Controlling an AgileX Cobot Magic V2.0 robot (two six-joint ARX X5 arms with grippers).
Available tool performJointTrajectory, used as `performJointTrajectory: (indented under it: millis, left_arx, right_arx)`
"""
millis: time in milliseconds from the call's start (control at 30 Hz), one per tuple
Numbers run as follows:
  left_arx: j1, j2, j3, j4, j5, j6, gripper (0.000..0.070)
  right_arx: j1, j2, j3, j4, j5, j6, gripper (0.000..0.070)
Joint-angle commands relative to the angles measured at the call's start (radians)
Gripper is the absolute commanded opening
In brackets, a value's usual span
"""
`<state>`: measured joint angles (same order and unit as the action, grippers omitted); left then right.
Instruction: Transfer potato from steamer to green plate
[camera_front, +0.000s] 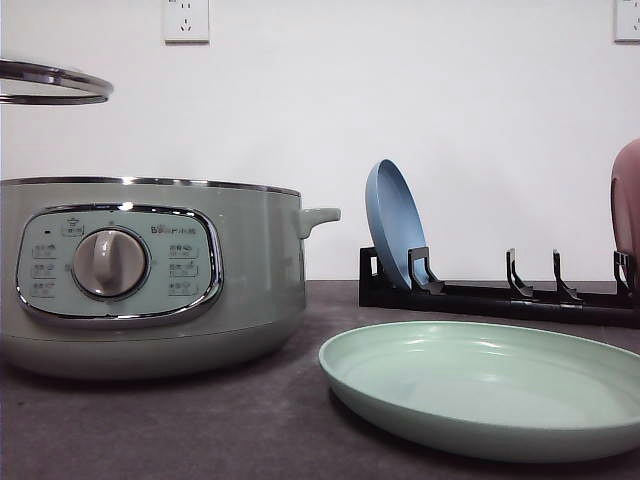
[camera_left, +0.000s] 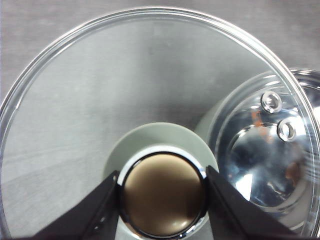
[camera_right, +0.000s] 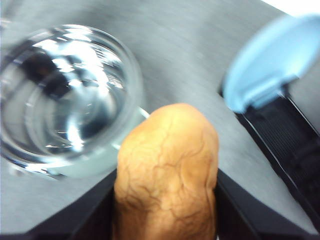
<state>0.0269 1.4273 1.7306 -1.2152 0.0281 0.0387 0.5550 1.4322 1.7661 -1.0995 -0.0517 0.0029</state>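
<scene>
While the left gripper (camera_left: 162, 200) is clamping the chrome-ringed green knob (camera_left: 162, 200) of the round glass lid (camera_left: 100, 90), fingers (camera_left: 95, 210) pressing on both sides of the knob, the lid is hanging clear of the pale sage-green electric steamer (camera_front: 250, 270); in the front view its rim is showing up high above the steamer's left side. The right gripper (camera_right: 165, 210) is pinching the lumpy orange-brown potato (camera_right: 167, 170), which is sitting squarely between the two black fingers (camera_right: 95, 210) and sticking out past them. In the right wrist view the potato is hanging above the grey table (camera_right: 190, 65), with the steamer's shiny open pot and the blue plate (camera_right: 270, 60) in the black rack (camera_right: 285, 145) blurred beyond it. The wide shallow mint-green plate (camera_front: 480, 385) is lying flat on the table just right of the steamer, in front of the rack. A pink plate (camera_front: 627, 200) is standing at the rack's far right end.
</scene>
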Motion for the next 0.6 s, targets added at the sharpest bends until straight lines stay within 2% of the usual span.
performJointTrajectory:
  millis: [0,100,300,567]
  left_arx:
    - [-0.007,-0.003,0.028,0.034,0.002,0.002,0.0002]
    - [-0.02,-0.003,0.028,0.035,0.002,0.002,0.0002]
    - [-0.051,-0.003,0.028,0.034,0.002,0.002,0.0002]
    - [-0.092,-0.003,0.028,0.034,0.003,0.002,0.0002]
  right_arx:
    - [0.005,-0.051,-0.097,0.048,-0.004,-0.005,0.0153]
    - [0.001,-0.144,-0.258,0.124,-0.004,0.022,0.0153]
    - [0.002,-0.27,-0.528,0.282,-0.009,0.121,0.0153]
    - [0.008,-0.303,-0.796,0.469,-0.054,0.239,0.0153]
